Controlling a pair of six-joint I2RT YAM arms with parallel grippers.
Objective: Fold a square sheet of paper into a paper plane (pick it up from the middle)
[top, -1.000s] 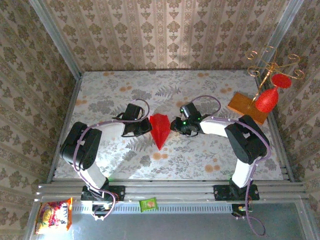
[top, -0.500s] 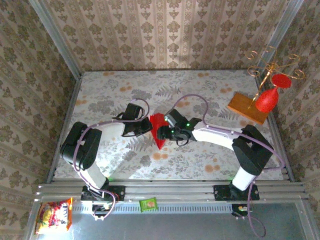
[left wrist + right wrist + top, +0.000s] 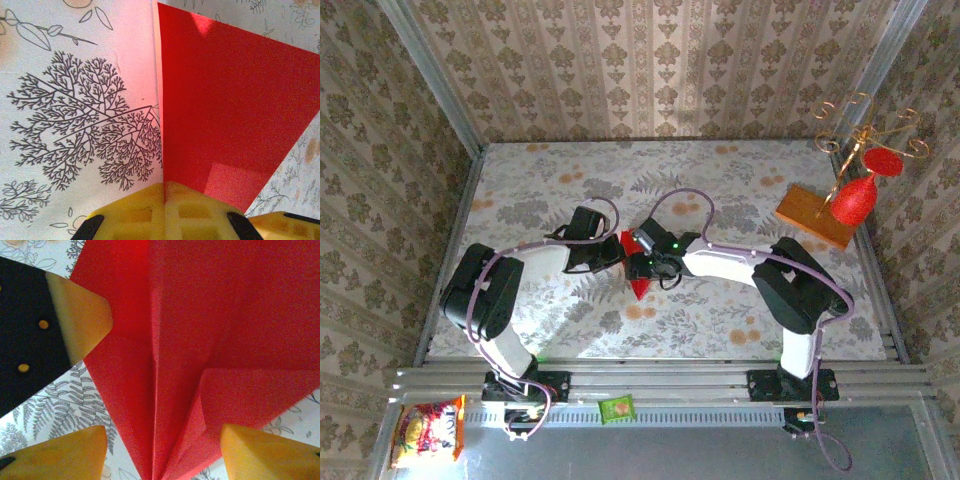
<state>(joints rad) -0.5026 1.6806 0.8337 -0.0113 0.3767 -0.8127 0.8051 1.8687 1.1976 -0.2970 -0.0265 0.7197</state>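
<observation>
in the top view the paper plane (image 3: 638,287) is lying at the centre of the frame on the flower-printed surface (image 3: 750,310). it is showing as a bright red pointed shape with its tip pointing toward the bottom of the frame. both arms are reaching in to it, one from each side.

the left hand (image 3: 612,255) is sitting at the plane's left edge. in the left wrist view its yellow fingers (image 3: 135,212) are pressing tightly together at the bottom of the frame. the straight left edge of the red paper (image 3: 225,110) is running down into the seam between them, so the hand is seemingly pinching the paper there. a pink glow is falling on the surface just left of that edge.

the right hand (image 3: 642,265) is hovering right over the middle of the plane, covering much of it. in the right wrist view its two yellow fingers (image 3: 55,455) are standing well apart in the lower corners, so this hand is open. the creased red paper (image 3: 210,315) is fanning out between them, its folds meeting at the bottom centre. the black-and-yellow tip of the left hand (image 3: 80,320) is touching the paper at the upper left.

a wooden board (image 3: 817,215) is lying at the right of the top view, with a red ornament (image 3: 855,200) hanging over it.
</observation>
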